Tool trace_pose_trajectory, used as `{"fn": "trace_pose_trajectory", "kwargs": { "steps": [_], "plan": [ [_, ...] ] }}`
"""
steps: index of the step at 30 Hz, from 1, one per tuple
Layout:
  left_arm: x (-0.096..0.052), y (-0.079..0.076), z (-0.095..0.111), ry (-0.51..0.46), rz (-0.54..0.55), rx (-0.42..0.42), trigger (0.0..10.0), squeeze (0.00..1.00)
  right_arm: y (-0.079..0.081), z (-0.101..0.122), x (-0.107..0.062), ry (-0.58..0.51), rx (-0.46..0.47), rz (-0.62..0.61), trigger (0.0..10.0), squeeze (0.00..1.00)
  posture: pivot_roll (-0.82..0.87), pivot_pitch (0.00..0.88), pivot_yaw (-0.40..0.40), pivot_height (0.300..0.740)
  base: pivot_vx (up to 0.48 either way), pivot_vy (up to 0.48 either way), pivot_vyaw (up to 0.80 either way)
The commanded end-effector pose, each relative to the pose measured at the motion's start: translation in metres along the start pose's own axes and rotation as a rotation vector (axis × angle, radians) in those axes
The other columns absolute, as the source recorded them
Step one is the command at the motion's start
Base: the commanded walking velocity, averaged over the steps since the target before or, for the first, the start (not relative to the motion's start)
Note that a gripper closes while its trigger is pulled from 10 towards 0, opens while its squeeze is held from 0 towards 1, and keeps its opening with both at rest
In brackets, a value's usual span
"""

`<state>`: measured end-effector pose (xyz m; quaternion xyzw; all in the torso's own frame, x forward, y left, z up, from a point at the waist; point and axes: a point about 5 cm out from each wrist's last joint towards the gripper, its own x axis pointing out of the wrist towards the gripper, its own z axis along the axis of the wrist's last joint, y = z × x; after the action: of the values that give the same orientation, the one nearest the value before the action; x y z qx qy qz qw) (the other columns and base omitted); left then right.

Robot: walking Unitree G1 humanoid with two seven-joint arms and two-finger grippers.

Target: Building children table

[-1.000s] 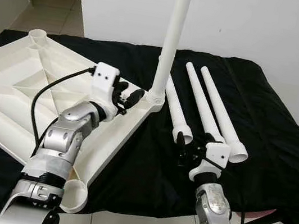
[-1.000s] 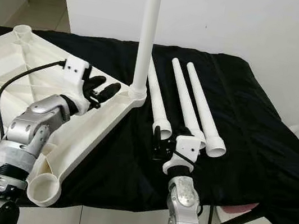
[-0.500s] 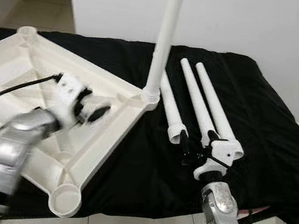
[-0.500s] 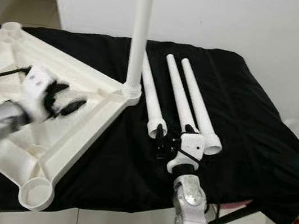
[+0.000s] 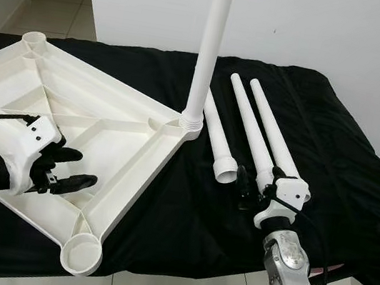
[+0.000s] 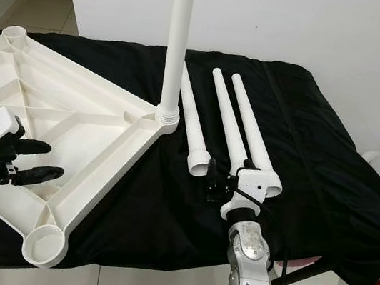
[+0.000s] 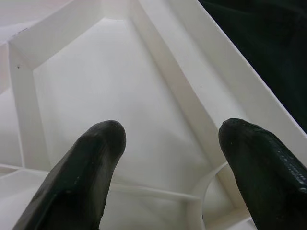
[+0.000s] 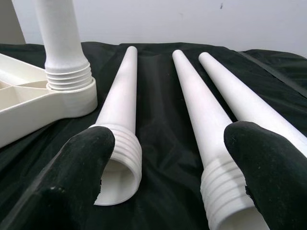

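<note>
Black cloth (image 5: pixel 344 174) covers the worktop, which stands before a plain white wall with pale tiled floor off to the left. On the cloth lies the white plastic tabletop (image 5: pixel 99 121), turned underside up so its ribs and corner sockets show; the ribs divide it into shallow compartments with nothing in them. One white leg (image 5: pixel 208 51) stands upright, screwed into the socket at the tabletop's corner nearest the middle of the cloth. The open corner socket (image 5: pixel 82 254) at the near edge holds no leg, and neither does the one at the far left corner. Three loose legs lie side by side on the cloth just to the right of the standing one, threaded ends toward the robot: the left loose leg (image 5: pixel 218 136), the middle loose leg (image 5: pixel 250 134) and the right loose leg (image 5: pixel 276 143). The right pincer (image 5: pixel 253 189) hovers low at their near ends, fingers spread apart, with the mouths of the left and middle legs lying between its tips and not gripped. The left pincer (image 5: pixel 70 169) hangs over the tabletop's near left part, fingers apart and holding nothing, above a ribbed compartment beside the near socket.
</note>
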<state>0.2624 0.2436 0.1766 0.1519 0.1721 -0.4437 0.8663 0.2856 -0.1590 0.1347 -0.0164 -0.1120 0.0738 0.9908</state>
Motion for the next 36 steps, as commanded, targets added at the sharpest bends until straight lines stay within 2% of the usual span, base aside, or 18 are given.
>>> {"fn": "trace_pose_trajectory", "kwargs": {
  "steps": [1, 3, 7, 8, 12, 19, 22, 25, 28, 36],
  "plan": [
    [-0.009, -0.007, -0.004, 0.035, -0.155, 0.008, 10.0, 0.0, 0.002, -0.003, -0.001, 0.011, 0.003, 0.013, 10.0, 0.0, 0.08, 0.104, -0.02, 0.74, 0.0, 0.0, 0.0],
    [-0.02, -0.007, -0.008, 0.067, -0.155, 0.001, 10.0, 0.0, 0.0, -0.003, 0.0, 0.011, -0.008, 0.016, 10.0, 0.0, 0.08, 0.099, -0.015, 0.74, 0.0, 0.0, 0.0],
    [-0.023, -0.007, -0.009, 0.074, -0.153, -0.003, 10.0, 0.0, -0.002, -0.003, 0.0, 0.01, -0.012, 0.013, 10.0, 0.0, 0.08, 0.1, -0.015, 0.74, 0.0, 0.0, 0.0],
    [-0.028, -0.012, -0.007, 0.081, -0.169, -0.011, 10.0, 0.0, -0.008, -0.004, -0.001, 0.014, -0.023, 0.003, 10.0, 0.0, 0.11, 0.099, -0.021, 0.74, 0.0, 0.0, 0.0],
    [-0.032, -0.019, -0.006, 0.083, -0.19, -0.004, 10.0, 0.0, -0.012, -0.006, 0.001, 0.02, -0.036, -0.001, 10.0, 0.0, 0.12, 0.1, -0.028, 0.74, 0.0, 0.0, 0.0],
    [-0.033, -0.027, -0.009, 0.095, -0.21, 0.007, 10.0, 0.0, -0.009, -0.005, 0.006, 0.013, -0.038, 0.016, 10.0, 0.0, 0.13, 0.101, -0.035, 0.74, 0.0, 0.0, 0.0],
    [-0.021, -0.031, -0.018, 0.132, -0.209, 0.025, 10.0, 0.0, -0.009, -0.004, 0.009, 0.012, -0.046, 0.025, 10.0, 0.0, 0.13, 0.101, -0.039, 0.74, 0.0, 0.0, 0.0],
    [-0.017, -0.031, -0.019, 0.137, -0.199, 0.039, 10.0, 0.0, -0.01, -0.004, 0.009, 0.011, -0.047, 0.023, 10.0, 0.0, 0.12, 0.1, -0.039, 0.74, 0.0, 0.0, 0.0],
    [-0.004, -0.026, -0.025, 0.179, -0.153, 0.076, 10.0, 0.0, -0.012, -0.003, 0.009, 0.008, -0.051, 0.019, 10.0, 0.0, 0.11, 0.099, -0.039, 0.74, 0.0, 0.0, 0.0],
    [0.012, -0.017, -0.024, 0.166, -0.103, 0.123, 10.0, 0.0, -0.015, -0.002, 0.008, 0.003, -0.058, 0.009, 10.0, 0.0, 0.09, 0.096, -0.034, 0.74, 0.0, 0.0, 0.0]
  ]
}}
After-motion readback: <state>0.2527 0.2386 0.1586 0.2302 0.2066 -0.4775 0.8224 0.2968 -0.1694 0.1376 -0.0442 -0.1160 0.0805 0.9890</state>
